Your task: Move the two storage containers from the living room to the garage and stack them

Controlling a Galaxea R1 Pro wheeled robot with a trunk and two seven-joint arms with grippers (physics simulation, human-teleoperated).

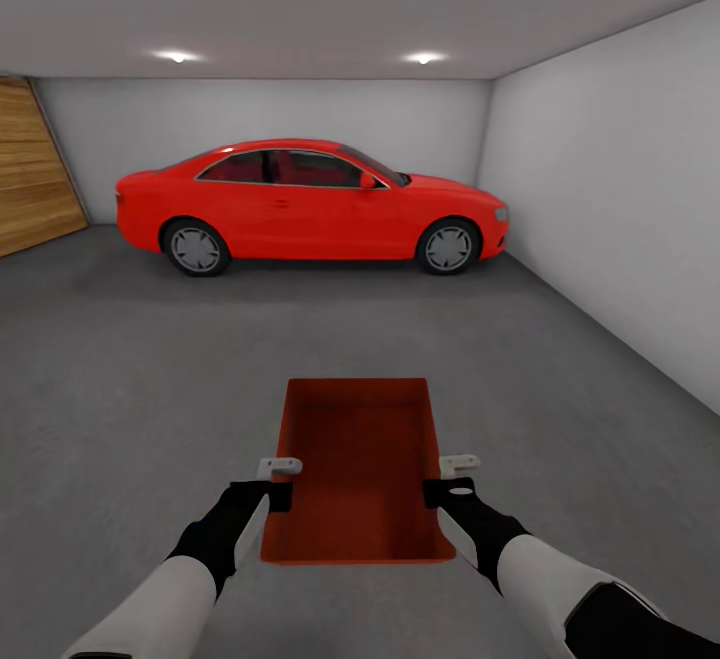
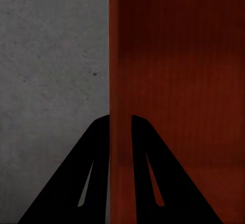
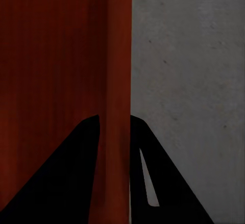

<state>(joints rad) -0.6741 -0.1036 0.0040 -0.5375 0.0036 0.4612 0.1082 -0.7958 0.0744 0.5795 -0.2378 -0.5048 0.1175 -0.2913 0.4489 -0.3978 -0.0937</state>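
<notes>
One orange-red storage container (image 1: 358,469) hangs open-top in front of me above the garage's dark grey concrete floor (image 1: 140,379). My left gripper (image 1: 277,484) is shut on its left wall and my right gripper (image 1: 447,481) on its right wall. In the left wrist view the black fingers (image 2: 92,173) straddle the container's wall (image 2: 120,81), with the floor (image 2: 51,71) to one side. The right wrist view shows the same pinch: fingers (image 3: 148,168) on either side of the rim (image 3: 118,81), floor (image 3: 189,81) beyond. The container is empty inside.
A red car (image 1: 310,207) is parked across the back of the garage. An orange-brown wooden door (image 1: 35,179) is at the left wall. A white wall (image 1: 620,219) runs along the right. Open concrete lies between me and the car.
</notes>
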